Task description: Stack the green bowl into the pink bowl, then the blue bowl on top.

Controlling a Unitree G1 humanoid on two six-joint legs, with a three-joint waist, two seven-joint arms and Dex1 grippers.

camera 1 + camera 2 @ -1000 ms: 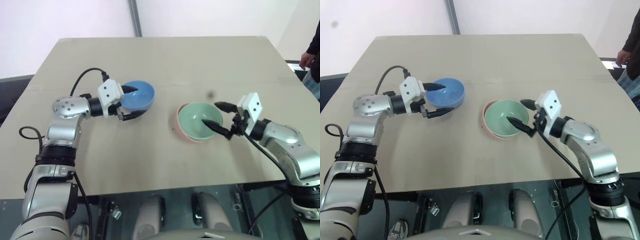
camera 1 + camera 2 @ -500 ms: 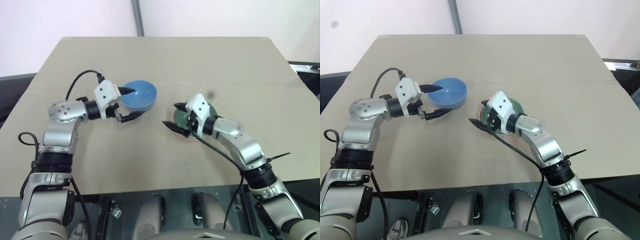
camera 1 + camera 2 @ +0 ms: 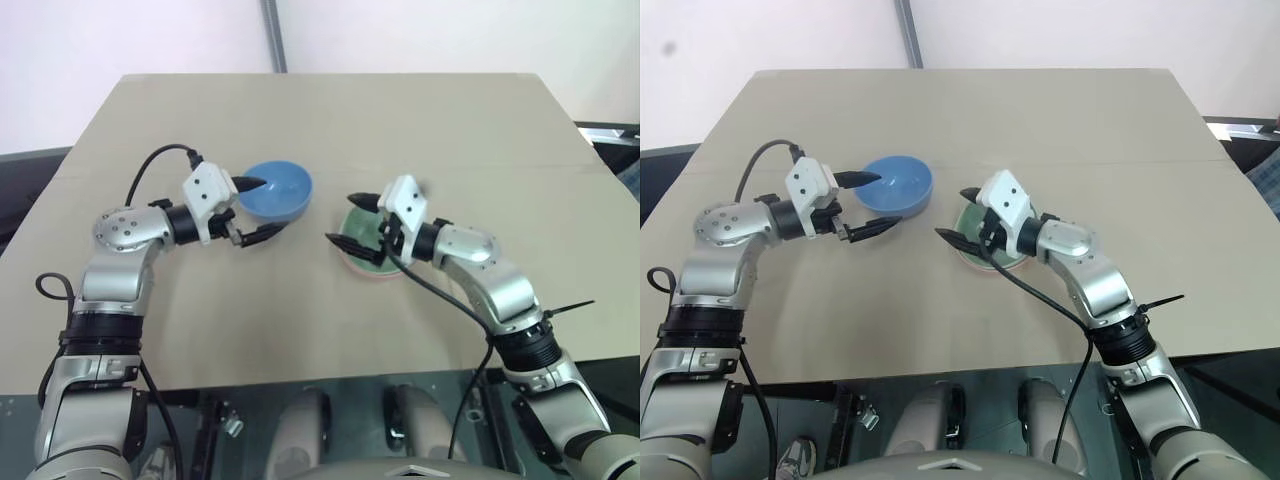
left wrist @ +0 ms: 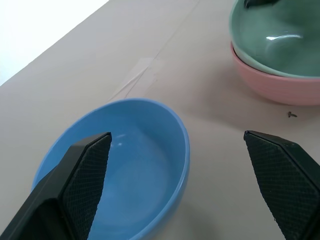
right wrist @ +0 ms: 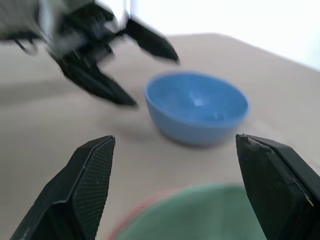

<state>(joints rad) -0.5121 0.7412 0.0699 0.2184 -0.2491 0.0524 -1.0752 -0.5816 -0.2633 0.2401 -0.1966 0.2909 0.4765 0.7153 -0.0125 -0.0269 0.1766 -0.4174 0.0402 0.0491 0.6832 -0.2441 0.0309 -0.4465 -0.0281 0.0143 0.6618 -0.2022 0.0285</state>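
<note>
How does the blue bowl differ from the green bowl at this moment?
The blue bowl stands alone on the table; the green bowl sits nested inside the pink bowl. The blue bowl lies between the open jaws of the left gripper; the green bowl lies under the right gripper. Both are upright, plain and smooth.

1. Both arms are built of rounded silver-grey metallic segments joined by black collars.
2. The left gripper (image 3: 254, 208) and right gripper (image 3: 352, 220) each carry two black, tapered fingers.
3. In the wrist views the finger pads (image 4: 90, 170) show a fine cross-hatched texture.
4. A white boxy housing with small dark screw holes sits behind each gripper.
5. Black cables loop from each wrist along the arm.
6. The left arm's round joint cap shows small screws.
</note>
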